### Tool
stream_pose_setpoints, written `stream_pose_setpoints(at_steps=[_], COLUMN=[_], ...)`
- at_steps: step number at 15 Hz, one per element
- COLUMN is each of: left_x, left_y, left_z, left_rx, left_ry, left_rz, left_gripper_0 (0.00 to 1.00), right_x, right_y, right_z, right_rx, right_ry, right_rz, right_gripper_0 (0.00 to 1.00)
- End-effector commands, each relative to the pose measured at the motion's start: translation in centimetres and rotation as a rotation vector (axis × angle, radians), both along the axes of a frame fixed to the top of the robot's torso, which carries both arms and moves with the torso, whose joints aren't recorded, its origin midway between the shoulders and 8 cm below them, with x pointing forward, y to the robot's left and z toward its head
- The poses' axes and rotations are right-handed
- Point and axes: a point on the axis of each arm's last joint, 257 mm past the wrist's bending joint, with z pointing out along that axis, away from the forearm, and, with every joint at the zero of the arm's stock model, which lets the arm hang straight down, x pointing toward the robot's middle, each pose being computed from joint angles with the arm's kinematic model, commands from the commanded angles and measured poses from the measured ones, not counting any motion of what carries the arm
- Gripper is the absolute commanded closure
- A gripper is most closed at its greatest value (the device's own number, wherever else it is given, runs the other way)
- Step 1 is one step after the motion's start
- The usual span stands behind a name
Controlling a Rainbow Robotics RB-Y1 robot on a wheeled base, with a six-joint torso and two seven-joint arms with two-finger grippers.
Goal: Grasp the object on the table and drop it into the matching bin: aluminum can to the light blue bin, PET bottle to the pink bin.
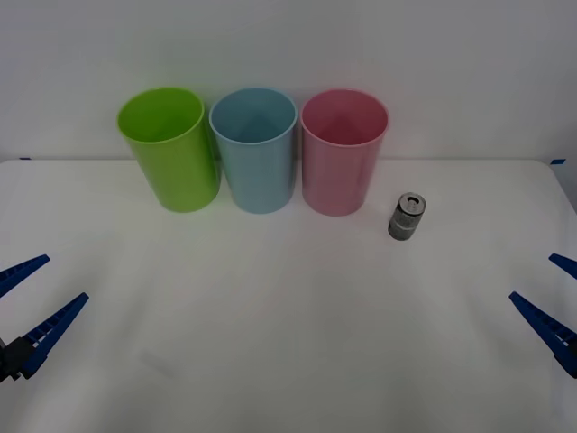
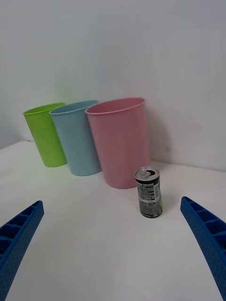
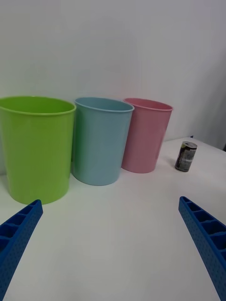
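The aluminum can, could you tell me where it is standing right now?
In the front view, the aluminum can stands upright on the table, right of centre, just beside the pink bin on its right.

We record the table (image 1: 288, 343) as plain white, unpatterned; the wall behind it reads white as well. We note three bins in solid colours: lime green bin (image 1: 169, 149), light blue bin (image 1: 257, 149), pink bin (image 1: 343, 153); none carries a pattern. The aluminum can (image 1: 407, 216) shows a dark grey body with a silver top; its label (image 2: 150, 200) carries small white print and a green-yellow band near the base. The left gripper (image 1: 27, 302) and right gripper (image 1: 563, 302) have blue fingers, ribbed, with dotted texture.
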Motion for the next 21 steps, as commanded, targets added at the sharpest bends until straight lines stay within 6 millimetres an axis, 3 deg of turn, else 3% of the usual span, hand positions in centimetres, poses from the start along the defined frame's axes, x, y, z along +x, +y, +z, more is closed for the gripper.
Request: stream_pose_setpoints(at_steps=[1, 6, 13, 21], left_x=[0.0, 0.0, 0.0, 0.0], left_y=[0.0, 0.0, 0.0, 0.0], left_z=[0.0, 0.0, 0.0, 0.0], left_rx=[0.000, 0.000, 0.000, 0.000], left_ry=[0.000, 0.000, 0.000, 0.000], left_rz=[0.000, 0.000, 0.000, 0.000], left_gripper_0=[0.00, 0.00, 0.00, 0.00], right_x=[0.0, 0.6, 4.5, 8.2], right_y=[0.0, 0.1, -0.2, 1.0], right_z=[0.3, -0.5, -4.0, -7.2], right_rx=[-0.004, -0.008, -0.131, -0.125], right_ry=[-0.003, 0.004, -0.050, 0.019], right_rz=[0.003, -0.013, -0.091, -0.125], right_gripper_0=[0.00, 0.00, 0.00, 0.00])
